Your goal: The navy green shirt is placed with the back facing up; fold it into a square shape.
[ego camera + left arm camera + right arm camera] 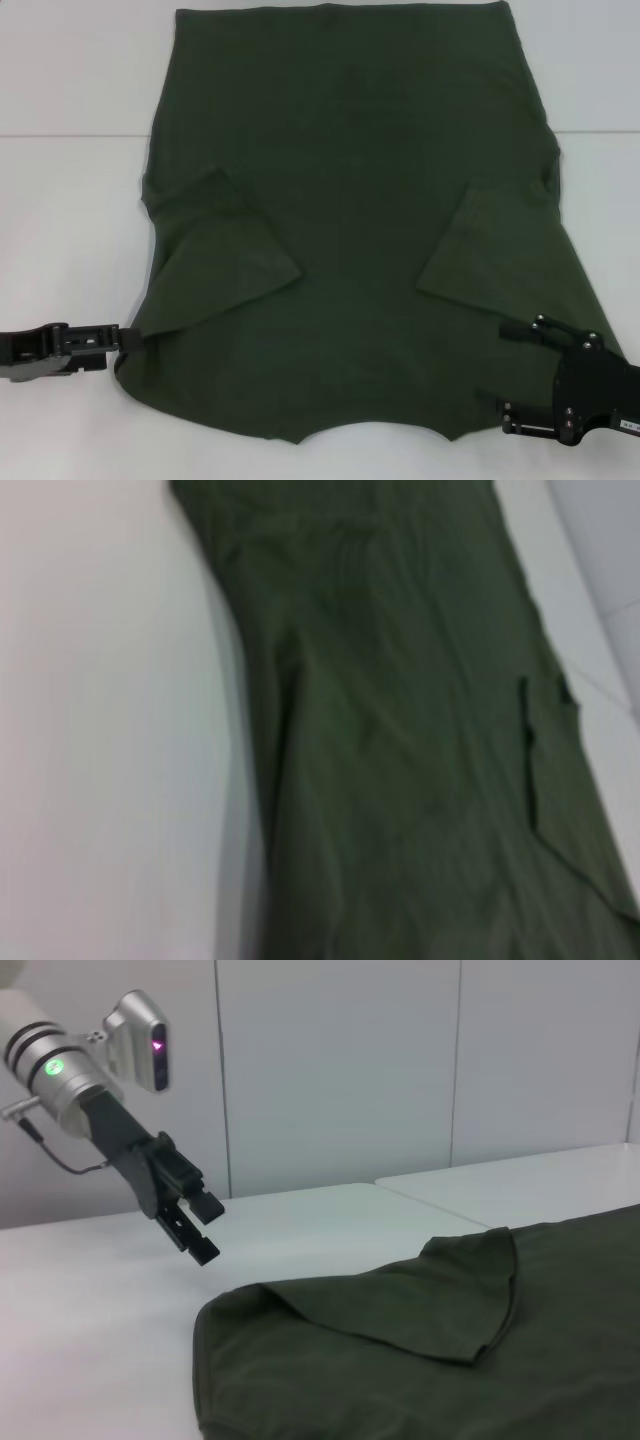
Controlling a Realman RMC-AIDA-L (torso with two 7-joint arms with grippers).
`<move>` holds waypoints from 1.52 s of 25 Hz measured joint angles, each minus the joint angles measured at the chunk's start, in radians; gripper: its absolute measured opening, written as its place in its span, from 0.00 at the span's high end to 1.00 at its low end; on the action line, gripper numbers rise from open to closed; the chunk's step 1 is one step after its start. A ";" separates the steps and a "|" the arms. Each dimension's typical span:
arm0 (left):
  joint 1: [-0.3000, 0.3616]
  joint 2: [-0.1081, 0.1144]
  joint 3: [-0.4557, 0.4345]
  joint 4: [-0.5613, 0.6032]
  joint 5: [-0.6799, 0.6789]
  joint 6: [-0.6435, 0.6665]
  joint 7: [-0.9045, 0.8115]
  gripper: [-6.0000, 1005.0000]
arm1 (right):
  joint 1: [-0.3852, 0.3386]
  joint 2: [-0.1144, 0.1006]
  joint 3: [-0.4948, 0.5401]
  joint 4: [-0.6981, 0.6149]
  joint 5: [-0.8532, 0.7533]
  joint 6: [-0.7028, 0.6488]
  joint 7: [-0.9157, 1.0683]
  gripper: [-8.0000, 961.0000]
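The navy green shirt (350, 230) lies flat on the white counter (70, 200), plain back up, collar toward the near edge and hem toward the far one. Both short sleeves are already turned in onto the body, which narrows it for a square fold. The left pincer (125, 340) hangs just off the shirt's left shoulder edge, its fingers (195, 1222) wide apart and holding nothing, likely lined up to pinch that edge. The right pincer (510, 378) sits over the opposite shoulder, near the front right corner, fingers spread and empty.

bare white table (60, 200) flanks the navy green shirt (350, 200); likely nothing blocks either side.
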 joint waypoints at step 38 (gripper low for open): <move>-0.095 0.008 0.136 -0.112 0.103 -0.183 -0.114 0.18 | 0.019 0.002 -0.019 0.008 -0.001 0.023 -0.007 0.06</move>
